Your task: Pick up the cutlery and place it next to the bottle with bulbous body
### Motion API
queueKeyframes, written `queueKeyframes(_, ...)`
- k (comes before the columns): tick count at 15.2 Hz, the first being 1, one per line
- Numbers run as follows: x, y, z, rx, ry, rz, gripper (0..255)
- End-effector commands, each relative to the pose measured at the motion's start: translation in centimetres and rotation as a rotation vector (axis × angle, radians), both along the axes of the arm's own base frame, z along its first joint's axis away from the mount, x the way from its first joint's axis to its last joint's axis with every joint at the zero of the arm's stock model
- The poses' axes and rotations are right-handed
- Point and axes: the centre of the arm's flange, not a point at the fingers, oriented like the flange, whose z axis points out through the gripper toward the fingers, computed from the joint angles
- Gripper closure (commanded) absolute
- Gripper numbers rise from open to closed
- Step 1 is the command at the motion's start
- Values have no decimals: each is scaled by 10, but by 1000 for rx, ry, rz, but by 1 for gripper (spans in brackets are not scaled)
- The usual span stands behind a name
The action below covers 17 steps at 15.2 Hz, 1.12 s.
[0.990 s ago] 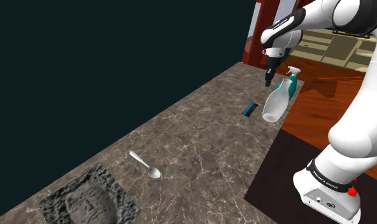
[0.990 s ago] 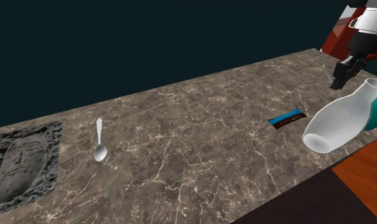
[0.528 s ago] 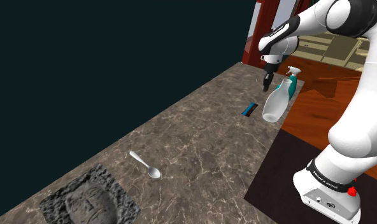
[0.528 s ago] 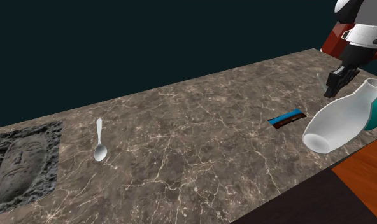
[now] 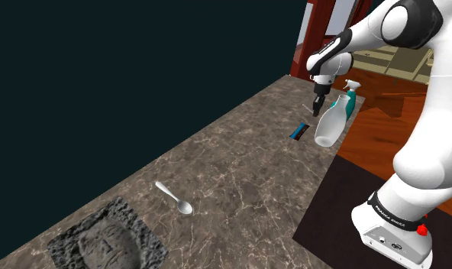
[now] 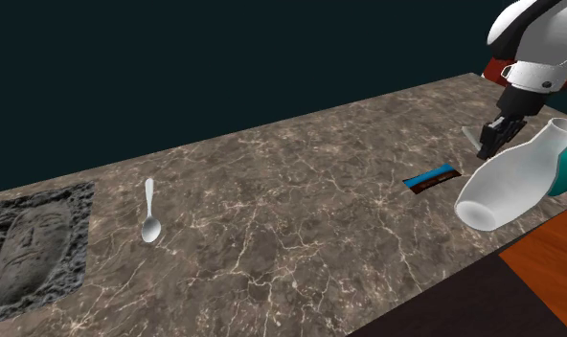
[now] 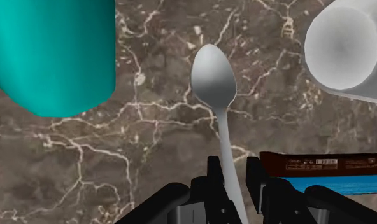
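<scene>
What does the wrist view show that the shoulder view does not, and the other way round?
The wrist view adds the grip itself: the gripper clasps the held spoon by its handle, bowl pointing away from the fingers. The shoulder view adds a second spoon lying free on the counter, a grey stone face relief at that same end, and the arm's stand. Both share the white and teal bottle, the blue packet beside it, and the marble counter.

Spoon glossy metal (smooth); countertop polished brown marble; relief slab rough stone.
</scene>
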Motion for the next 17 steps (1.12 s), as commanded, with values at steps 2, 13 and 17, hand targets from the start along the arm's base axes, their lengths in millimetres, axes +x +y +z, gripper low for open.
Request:
queueKeyframes(2, 0, -1, -16, 0, 0, 0, 255)
queueKeyframes(13, 0, -1, -40, 0, 0, 0, 255)
queueKeyframes(17, 0, -1, -40, 0, 0, 0, 0)
